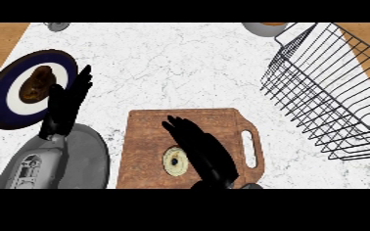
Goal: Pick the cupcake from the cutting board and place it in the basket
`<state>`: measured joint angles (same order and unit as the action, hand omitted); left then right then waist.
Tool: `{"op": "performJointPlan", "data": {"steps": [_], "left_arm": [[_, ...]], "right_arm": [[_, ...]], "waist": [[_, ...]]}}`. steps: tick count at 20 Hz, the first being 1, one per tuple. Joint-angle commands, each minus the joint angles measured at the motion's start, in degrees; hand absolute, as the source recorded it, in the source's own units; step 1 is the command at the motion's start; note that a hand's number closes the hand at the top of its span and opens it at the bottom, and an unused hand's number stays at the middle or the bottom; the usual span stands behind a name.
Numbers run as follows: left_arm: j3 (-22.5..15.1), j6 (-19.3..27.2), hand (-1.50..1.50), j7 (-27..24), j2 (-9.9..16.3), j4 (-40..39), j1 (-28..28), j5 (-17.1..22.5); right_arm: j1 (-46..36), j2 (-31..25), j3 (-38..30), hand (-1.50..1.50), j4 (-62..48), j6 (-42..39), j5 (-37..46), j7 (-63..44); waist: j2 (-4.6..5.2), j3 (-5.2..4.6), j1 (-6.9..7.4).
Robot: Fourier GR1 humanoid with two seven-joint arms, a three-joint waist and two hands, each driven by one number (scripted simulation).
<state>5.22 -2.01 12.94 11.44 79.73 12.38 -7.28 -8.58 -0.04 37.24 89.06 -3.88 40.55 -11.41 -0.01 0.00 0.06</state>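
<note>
Two black hands show over the white marbled surface [180, 63]. On the cutting board [148, 137] sits the cupcake [175, 160], and the right hand [206, 151] hovers just beside it, fingers straight, holding nothing. Right of the board stands the wire basket [321, 88]. Left of the board, the left hand [66, 105] rests open near a blue-rimmed plate [14, 78].

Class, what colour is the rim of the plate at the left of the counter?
Dark navy blue around a white centre, seen in the head view: plate.
</note>
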Motion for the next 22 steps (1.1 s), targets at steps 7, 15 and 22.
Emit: {"op": "performJointPlan", "data": {"steps": [7,15,22], "left_arm": [[0.16,-0.24,0.0,1.42,-0.59,-0.43,2.27,-1.23],[-0.32,0.24,0.0,0.54,-2.08,-1.72,2.18,-1.47],[1.37,-1.23,0.0,0.09,0.22,0.89,-1.22,-0.23]], "right_arm": [[-1.75,0.04,4.09,-1.5,-7.86,6.4,-0.69,1.53],[-7.14,0.04,6.88,1.5,-12.74,13.83,6.15,3.9],[-1.67,-13.54,15.22,1.5,-8.7,0.66,20.55,-5.99]], "waist": [[0.0,0.0,-0.03],[0.02,0.0,0.04],[-0.7,-0.19,-1.08]]}}
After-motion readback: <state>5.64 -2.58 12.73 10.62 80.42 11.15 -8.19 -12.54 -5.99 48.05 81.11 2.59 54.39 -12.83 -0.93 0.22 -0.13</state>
